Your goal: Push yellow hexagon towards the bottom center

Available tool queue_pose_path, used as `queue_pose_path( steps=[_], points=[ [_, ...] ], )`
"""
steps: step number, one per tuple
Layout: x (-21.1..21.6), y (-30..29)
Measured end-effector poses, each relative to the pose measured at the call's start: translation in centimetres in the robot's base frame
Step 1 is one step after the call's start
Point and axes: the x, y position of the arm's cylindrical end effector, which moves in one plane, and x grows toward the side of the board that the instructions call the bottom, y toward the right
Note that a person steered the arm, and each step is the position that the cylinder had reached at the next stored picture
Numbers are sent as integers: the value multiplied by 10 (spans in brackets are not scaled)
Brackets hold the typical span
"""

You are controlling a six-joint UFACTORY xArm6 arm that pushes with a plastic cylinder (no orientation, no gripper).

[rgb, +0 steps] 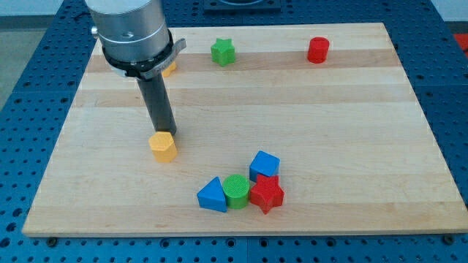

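The yellow hexagon [164, 146] lies on the wooden board left of centre. My tip [163, 133] stands right at its upper edge, touching or nearly touching it. The rod rises from there to the arm's grey housing at the view's top left. A cluster sits near the bottom centre: a blue triangle [212, 195], a green cylinder [236, 191], a red star [267, 193] and a blue cube [264, 165], all close together.
A green star [223, 51] and a red cylinder [318, 50] sit near the board's top edge. Another yellow block [170, 69] is partly hidden behind the arm housing at the top left. The board's bottom edge [241, 231] runs below the cluster.
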Motion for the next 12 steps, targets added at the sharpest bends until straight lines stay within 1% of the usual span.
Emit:
queue_pose_path(
  steps=[1,2,3,5,6,7,8,9,10,11,12],
  points=[
    [-4,-13],
    [-11,-44],
    [-4,-55],
    [20,-49],
    [38,-25],
    [42,13],
    [37,17],
    [15,30],
    [24,57],
    [44,71],
    [42,69]
  ],
)
